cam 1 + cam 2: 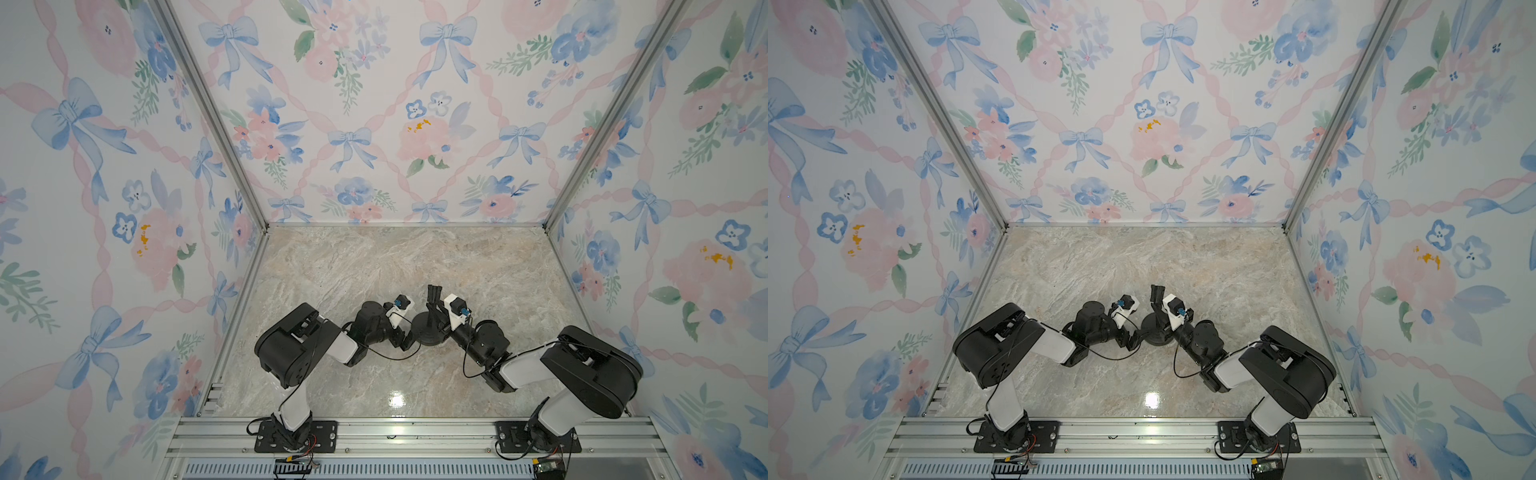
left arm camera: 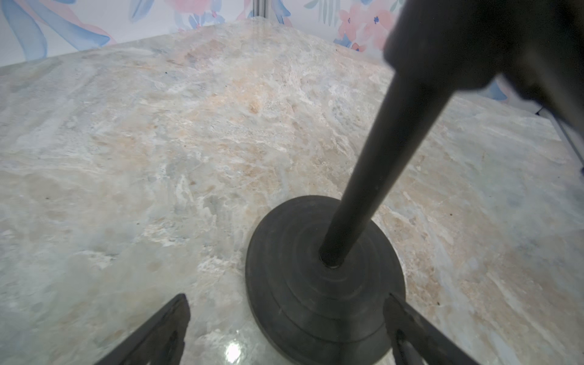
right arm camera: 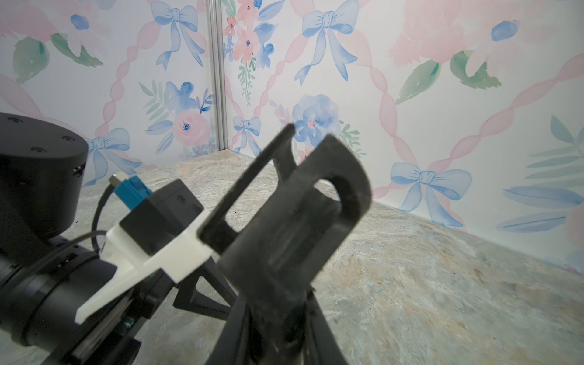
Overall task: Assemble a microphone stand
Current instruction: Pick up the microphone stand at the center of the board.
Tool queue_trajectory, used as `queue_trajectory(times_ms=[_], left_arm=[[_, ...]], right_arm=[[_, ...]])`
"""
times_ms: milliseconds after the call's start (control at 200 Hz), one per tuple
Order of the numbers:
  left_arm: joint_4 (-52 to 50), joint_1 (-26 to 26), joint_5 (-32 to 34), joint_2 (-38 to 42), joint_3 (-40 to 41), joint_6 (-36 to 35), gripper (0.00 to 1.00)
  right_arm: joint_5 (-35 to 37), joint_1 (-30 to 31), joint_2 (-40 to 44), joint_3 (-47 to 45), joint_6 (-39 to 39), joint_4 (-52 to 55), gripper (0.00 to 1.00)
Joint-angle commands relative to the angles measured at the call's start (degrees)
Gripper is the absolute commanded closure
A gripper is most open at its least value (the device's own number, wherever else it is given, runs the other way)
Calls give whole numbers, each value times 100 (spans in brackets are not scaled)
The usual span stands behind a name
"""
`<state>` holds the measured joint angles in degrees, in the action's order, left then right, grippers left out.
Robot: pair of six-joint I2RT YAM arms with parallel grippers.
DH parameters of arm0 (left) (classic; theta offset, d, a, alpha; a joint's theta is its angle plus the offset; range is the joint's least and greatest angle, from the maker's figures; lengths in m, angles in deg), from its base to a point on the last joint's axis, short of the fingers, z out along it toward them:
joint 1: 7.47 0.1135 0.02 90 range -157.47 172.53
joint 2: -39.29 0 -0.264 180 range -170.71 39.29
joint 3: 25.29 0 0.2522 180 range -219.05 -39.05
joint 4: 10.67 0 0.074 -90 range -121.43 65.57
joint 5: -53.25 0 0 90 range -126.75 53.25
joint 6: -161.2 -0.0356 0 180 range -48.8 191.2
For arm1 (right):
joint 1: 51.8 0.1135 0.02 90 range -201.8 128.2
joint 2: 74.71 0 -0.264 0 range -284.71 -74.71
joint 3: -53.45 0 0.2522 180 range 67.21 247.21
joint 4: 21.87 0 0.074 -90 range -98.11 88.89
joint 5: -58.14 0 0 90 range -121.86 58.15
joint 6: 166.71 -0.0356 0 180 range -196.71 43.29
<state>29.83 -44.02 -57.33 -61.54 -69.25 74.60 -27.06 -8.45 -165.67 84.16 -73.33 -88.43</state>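
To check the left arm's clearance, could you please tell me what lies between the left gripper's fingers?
The left wrist view shows the disc base, rod in its centre, between the left gripper's fingers; bare marble separates it from one finger.

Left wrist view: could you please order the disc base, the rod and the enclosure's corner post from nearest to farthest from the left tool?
1. Disc base: its rim sits between the left tool's open fingers.
2. Rod: standing in the base's centre.
3. Corner post: past the table's far edge.
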Motion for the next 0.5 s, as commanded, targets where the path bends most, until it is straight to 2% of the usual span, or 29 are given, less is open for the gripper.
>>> queue_trajectory(times_ms=[0,140,275,345,495], left_arm=[[-117,87,212,551,228,765,3],[-117,229,703,1192,604,2113,9],[-126,488,764,1604,988,3689,15],[-134,576,657,1710,1104,4173,17],[-144,585,360,1768,1197,4965,16]], right_arm=[[62,46,301,223,-15,440,100],[-21,44,716,445,30,985,100],[-119,60,1103,677,50,1487,100],[-156,85,1247,821,115,1752,100],[-170,147,1360,974,121,1888,100]])
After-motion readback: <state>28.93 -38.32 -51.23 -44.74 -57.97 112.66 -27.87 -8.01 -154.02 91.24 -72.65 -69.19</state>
